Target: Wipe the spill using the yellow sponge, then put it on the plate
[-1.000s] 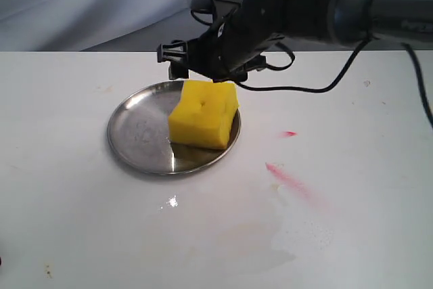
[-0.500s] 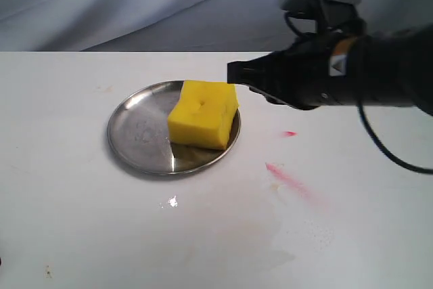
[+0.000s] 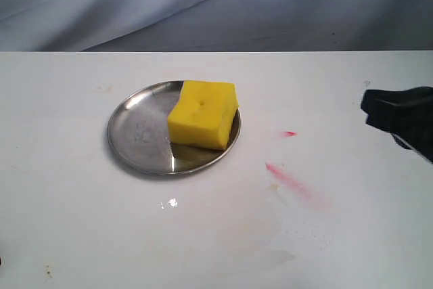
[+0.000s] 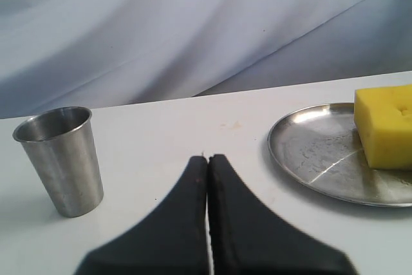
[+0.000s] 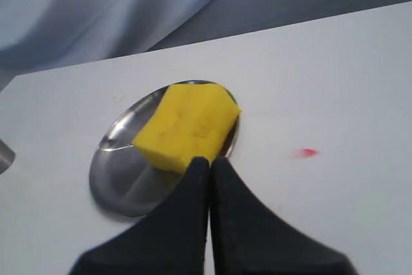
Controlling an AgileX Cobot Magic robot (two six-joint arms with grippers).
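Note:
The yellow sponge (image 3: 203,114) rests free on the right half of the steel plate (image 3: 135,133), left of the table's middle. The right wrist view shows the same sponge (image 5: 187,127) on the plate (image 5: 116,178), just beyond my right gripper (image 5: 210,159), whose jaws are shut on nothing. In the exterior view that gripper (image 3: 369,105) is held well above the table at the far right, well apart from the plate. My left gripper (image 4: 207,158) is shut and empty, with the plate (image 4: 309,152) and sponge (image 4: 386,123) off to one side. No distinct tan puddle shows, only a faint damp sheen (image 3: 270,248).
A pink-red streak (image 3: 291,179) and a small red dot (image 3: 289,133) mark the white table right of the plate. A steel cup (image 4: 61,159) stands upright near my left gripper. Grey cloth hangs behind the table's far edge.
My right arm has drawn back from above the sponge to the right edge of the exterior view. The sponge and plate have not moved.

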